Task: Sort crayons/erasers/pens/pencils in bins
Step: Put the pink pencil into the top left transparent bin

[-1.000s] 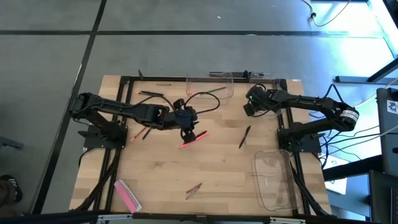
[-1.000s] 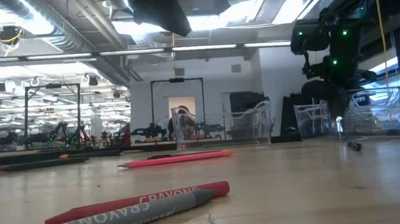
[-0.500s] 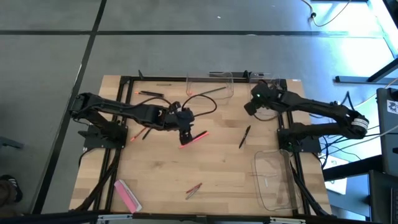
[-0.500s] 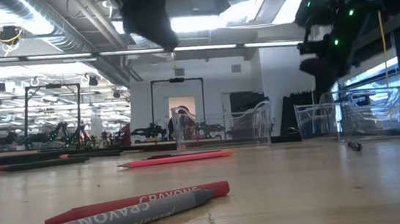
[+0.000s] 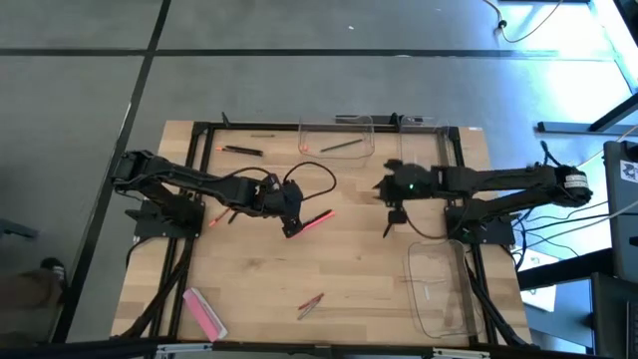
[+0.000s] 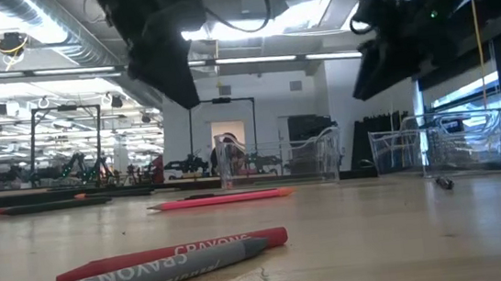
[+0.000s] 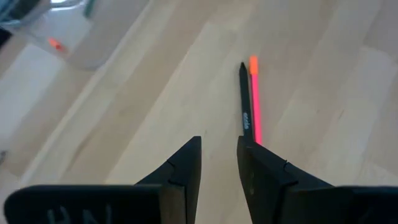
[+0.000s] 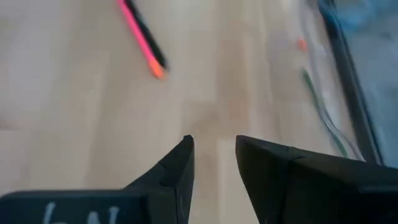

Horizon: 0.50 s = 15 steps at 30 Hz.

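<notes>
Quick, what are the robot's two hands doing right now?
Left tool: open, holding nothing.
Right tool: open, holding nothing.

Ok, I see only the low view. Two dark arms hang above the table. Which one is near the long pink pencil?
Observer: The left claw. From above, it hovers just beside the pink pencil.
Operator: Does it hold something?
Observer: No. In the left wrist view its fingers stand apart with nothing between them.
Operator: And the eraser? I cannot find it.
Observer: The eraser lies flat on the table, near the corner on the left arm's side, far from both claws.
</notes>
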Available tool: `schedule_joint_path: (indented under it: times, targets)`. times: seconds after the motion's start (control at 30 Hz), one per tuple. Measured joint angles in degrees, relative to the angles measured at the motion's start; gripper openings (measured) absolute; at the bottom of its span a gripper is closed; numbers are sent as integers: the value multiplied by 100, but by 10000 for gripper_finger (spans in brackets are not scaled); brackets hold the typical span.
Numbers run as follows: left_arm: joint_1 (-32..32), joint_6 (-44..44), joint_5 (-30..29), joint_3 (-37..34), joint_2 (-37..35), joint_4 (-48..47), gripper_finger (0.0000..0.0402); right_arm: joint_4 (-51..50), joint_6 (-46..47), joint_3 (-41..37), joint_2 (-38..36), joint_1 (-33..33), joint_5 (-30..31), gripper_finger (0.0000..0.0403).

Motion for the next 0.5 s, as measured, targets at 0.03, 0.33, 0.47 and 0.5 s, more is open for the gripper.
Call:
schedule_joint_path:
  times: [0.03, 0.33, 0.47, 0.5]
  targets:
    - [-37, -58, -1, -33, 0, 14, 96, 167, -93, 0, 74, 128, -91, 121]
    - [-263, -182, -6, -202, 0, 436, 96, 1268, -223, 30, 1071, 699, -362, 121]
    - [-332, -189, -8, -202, 0, 447, 96, 1289, -130, 351, 1656, 734, -353, 121]
    - [-349, -193, -8, -202, 0, 449, 96, 1289, -119, 457, 1825, 734, -363, 121]
